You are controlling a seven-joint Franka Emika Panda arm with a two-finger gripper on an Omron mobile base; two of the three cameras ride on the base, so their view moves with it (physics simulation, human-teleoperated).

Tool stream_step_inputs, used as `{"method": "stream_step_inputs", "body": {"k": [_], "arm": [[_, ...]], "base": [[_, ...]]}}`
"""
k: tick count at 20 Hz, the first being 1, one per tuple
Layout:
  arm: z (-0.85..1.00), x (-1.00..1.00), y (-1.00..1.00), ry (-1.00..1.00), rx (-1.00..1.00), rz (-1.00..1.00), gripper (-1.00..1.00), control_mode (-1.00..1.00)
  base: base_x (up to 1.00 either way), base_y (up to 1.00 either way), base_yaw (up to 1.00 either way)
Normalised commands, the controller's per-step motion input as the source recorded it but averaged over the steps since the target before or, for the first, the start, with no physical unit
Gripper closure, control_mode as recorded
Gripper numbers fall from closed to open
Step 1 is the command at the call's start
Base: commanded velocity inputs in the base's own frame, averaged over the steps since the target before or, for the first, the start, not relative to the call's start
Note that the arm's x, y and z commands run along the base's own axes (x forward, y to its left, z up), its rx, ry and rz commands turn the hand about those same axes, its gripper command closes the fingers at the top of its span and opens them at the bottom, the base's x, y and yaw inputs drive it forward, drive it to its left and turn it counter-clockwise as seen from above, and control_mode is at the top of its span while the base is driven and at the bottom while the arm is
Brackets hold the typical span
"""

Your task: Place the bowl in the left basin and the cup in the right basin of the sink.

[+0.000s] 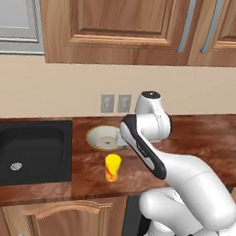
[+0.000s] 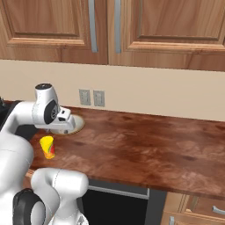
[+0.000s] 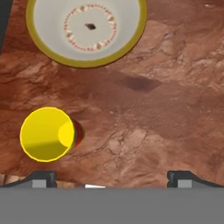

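Nearest the hand camera stands the small yellow tapered cup with an orange-red mark at its base, upright on the reddish-brown wooden table, mouth up. Beyond it sits the shallow wide cream bowl with a tan rim, near the wall outlets, apart from the cup. Matte black sink lies to the left of both, empty as far as visible. Gripper hangs above the table with jaws spread wide, holding nothing. Cup looks light, rigid, likely smooth and tippable: pinch across its walls mid-height. Bowl looks stiff, too wide to span, probably breakable: take it by one rim edge.
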Motion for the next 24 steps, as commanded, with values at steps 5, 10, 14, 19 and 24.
{"method": "stream_step_inputs", "body": {"k": [5,10,14,19,24], "arm": [[-0.06,0.02,0.00,0.00,0.00,0.00,-1.00,-1.00],[-0.01,-0.01,0.00,0.00,0.00,0.00,-1.00,-1.00],[0.00,-0.13,0.02,0.00,0.00,0.00,-1.00,-1.00],[0.00,-0.32,0.06,0.00,0.00,0.00,-1.00,-1.00],[0.00,-0.42,0.09,0.00,0.00,0.00,-1.00,-1.00]], "base": [[0.00,0.00,0.00],[0.00,0.00,0.00],[0.00,0.00,0.00],[0.00,0.00,0.00],[0.00,0.00,0.00]]}}
